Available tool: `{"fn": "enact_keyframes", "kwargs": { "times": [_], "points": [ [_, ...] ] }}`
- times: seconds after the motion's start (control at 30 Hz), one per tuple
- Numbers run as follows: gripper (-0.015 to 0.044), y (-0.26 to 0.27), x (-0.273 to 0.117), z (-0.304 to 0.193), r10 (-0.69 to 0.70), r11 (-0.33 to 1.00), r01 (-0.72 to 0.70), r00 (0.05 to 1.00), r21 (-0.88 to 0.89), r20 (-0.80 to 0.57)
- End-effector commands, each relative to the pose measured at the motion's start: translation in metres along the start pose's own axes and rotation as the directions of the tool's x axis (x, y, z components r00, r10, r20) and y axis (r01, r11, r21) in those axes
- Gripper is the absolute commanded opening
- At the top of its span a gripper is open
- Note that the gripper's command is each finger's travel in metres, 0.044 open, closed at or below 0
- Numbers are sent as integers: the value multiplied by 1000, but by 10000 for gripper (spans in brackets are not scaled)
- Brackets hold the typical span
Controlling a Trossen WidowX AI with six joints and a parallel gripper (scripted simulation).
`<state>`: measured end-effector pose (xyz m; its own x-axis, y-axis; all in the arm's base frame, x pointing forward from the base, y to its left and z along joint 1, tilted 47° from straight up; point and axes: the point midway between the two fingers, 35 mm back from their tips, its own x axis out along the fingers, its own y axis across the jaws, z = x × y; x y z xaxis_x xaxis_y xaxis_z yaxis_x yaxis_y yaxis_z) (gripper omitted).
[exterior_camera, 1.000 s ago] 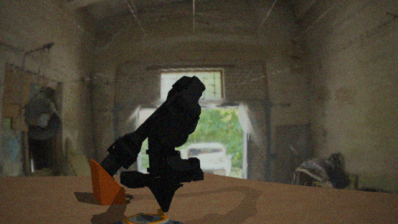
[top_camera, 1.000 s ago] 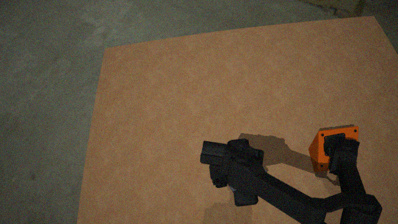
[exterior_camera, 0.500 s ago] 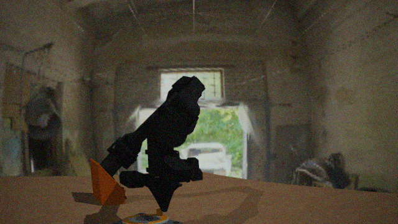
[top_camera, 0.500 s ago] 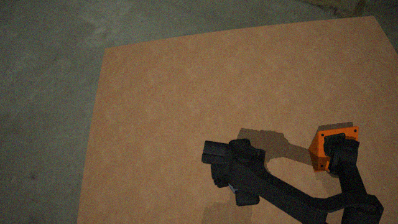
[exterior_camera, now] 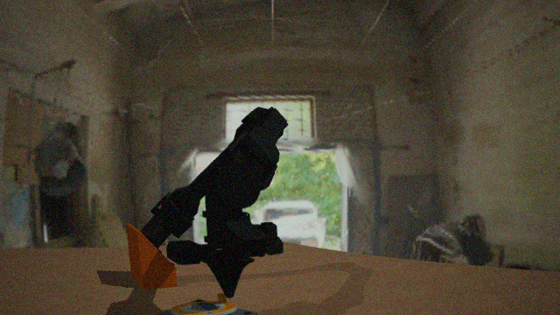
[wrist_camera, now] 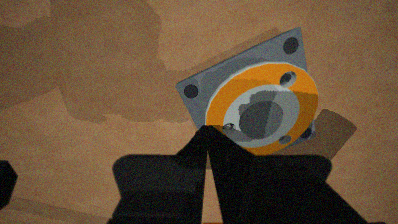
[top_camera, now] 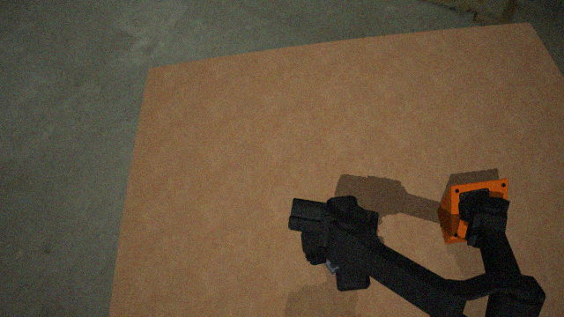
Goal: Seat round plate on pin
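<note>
Nearest your wrist camera, the black parallel-jaw gripper [wrist_camera: 207,131] is pinched fully shut on nothing, its joined tips forming a wedge whose point meets the near rim of the round orange plate with its pale inner ring [wrist_camera: 265,114]. That plate sits on the square grey metal base [wrist_camera: 197,90], around the grey central post [wrist_camera: 261,119]; small holes show near its upper and lower edges, but you cannot tell from here which one belongs beside the tab, nor whether the pin has entered it. A brown shadow [wrist_camera: 334,129] pokes out beyond the plate's right rim, lying on the table. In the exterior view the tip [exterior_camera: 227,292] hangs just above the plate [exterior_camera: 204,307], contact uncertain. Beyond, the orange block mount [top_camera: 454,216] carries the arm on the brown fibreboard table [top_camera: 273,132]. The likely risk now: pushing with a closed, narrow point could slip off the rim, or overshoot the hole and leave the plate still tilted on the pin. Pressing down while nudging would probably jam it. Leaving the tip resting there fails the no-contact condition.
</note>
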<state>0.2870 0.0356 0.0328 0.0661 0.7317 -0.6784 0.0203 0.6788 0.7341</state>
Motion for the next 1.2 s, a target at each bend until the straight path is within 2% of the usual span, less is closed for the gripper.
{"fn": "enact_keyframes", "kwargs": {
  "times": [0.0, 0.2, 0.53, 1.17],
  "points": [
    [0, -2, 2, -6, -1, 1000, 1, 1000, 8, -11],
    [0, -2, 0, -7, -1, 1000, 1, 1000, 8, -11],
    [0, -2, -45, -9, -3, 1000, 3, 1000, 8, -12],
    [0, -2, -38, -9, 1, 1000, 0, 1000, 14, -12]
  ]
}}
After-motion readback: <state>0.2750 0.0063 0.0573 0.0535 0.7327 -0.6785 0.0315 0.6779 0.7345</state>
